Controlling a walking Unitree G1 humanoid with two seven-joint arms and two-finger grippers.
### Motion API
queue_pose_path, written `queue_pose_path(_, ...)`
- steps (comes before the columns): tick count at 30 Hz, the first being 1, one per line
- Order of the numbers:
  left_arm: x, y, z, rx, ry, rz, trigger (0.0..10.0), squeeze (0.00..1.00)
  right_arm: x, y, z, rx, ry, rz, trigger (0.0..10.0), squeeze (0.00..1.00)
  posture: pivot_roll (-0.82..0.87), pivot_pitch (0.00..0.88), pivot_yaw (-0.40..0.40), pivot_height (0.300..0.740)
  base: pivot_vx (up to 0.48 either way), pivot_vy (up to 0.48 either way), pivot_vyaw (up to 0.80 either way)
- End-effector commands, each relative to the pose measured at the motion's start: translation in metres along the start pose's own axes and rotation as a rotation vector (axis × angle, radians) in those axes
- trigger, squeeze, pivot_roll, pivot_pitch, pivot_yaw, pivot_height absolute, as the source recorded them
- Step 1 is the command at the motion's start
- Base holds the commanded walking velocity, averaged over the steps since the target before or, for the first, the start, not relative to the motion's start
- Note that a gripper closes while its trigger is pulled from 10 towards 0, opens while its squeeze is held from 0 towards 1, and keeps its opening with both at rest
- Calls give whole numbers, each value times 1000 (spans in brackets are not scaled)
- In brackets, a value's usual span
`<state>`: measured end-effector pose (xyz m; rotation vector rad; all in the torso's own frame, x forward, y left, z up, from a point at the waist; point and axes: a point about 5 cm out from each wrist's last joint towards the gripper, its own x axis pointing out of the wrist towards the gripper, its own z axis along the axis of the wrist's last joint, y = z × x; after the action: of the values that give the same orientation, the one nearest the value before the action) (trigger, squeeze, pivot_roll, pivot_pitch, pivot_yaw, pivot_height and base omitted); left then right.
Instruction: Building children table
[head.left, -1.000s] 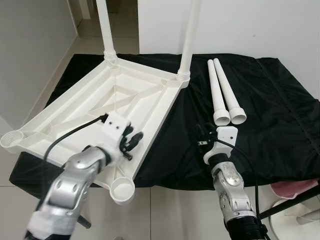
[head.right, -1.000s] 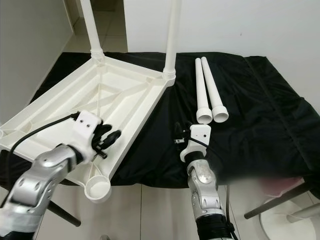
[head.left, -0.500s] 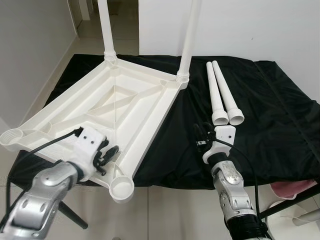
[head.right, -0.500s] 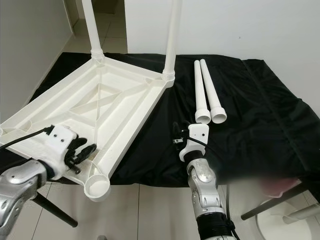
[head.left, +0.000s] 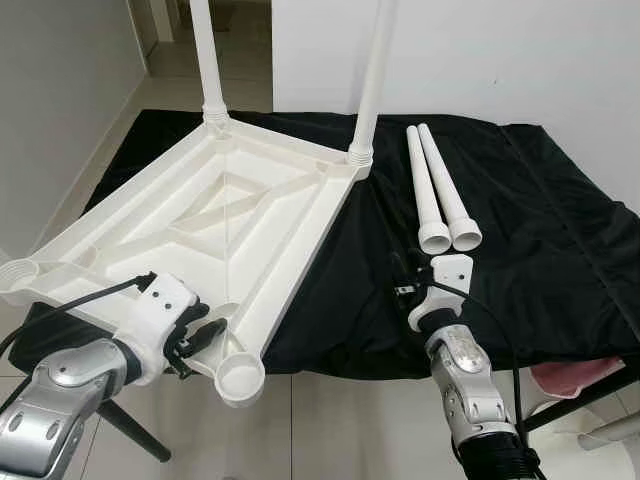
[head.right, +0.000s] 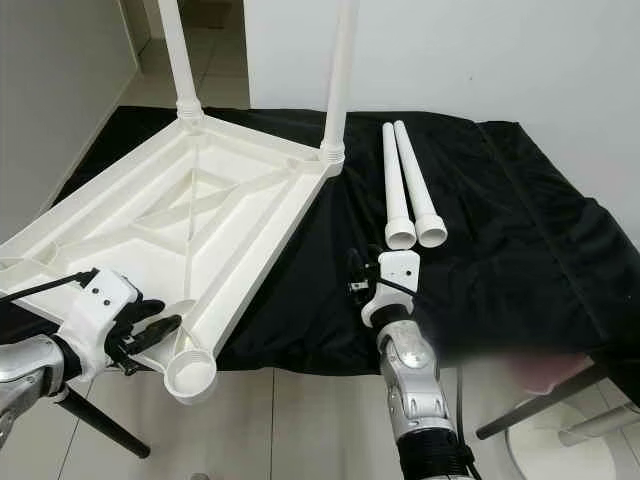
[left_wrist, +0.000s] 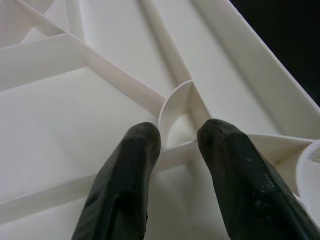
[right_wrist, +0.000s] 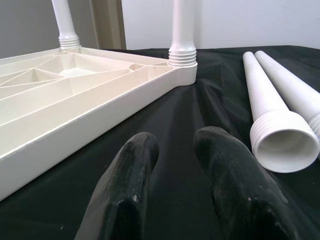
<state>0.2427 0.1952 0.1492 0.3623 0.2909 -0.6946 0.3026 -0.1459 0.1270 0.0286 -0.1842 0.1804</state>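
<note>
Left claw hovers, fingers parted, over upturned tabletop corner.

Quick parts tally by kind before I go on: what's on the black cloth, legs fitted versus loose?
Upturned white tabletop: 1
Legs fitted upright in corner sockets: 2
Loose legs lying on the black cloth: 2
Empty corner sockets: 2
Total parts: 5 (1 tabletop, 4 legs)

A black cloth covers the work surface, draping over its near edge. Behind it stands a plain white wall. Pale glossy floor tiles lie below, running back along a grey wall on the left.
</note>
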Motion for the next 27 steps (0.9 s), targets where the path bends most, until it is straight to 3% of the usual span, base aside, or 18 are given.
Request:
queue_pose_path(1,-2,1,-7,8,36,-4,10000,0,-2,0,-3,-7,15,2,10000,0,49,49,-48,740,0,0,0)
queue_pose_path(15,-8,9,-21,76,121,21,10000,0,-3,-1,-4,-9,18,-1,10000,0,49,51,-45,740,0,0,0)
queue_pose_path(23,-8,10,-18,87,113,24,10000,0,-2,-1,-3,-8,16,-2,10000,0,51,51,-44,740,0,0,0)
queue_pose_path(25,3,-4,-12,91,77,-12,10000,0,-1,-1,-3,-6,12,-5,10000,0,51,50,-44,740,0,0,0)
queue_pose_path(27,7,-8,-11,94,67,-22,10000,0,-1,0,-3,-5,11,-6,10000,0,51,50,-44,740,0,0,0)
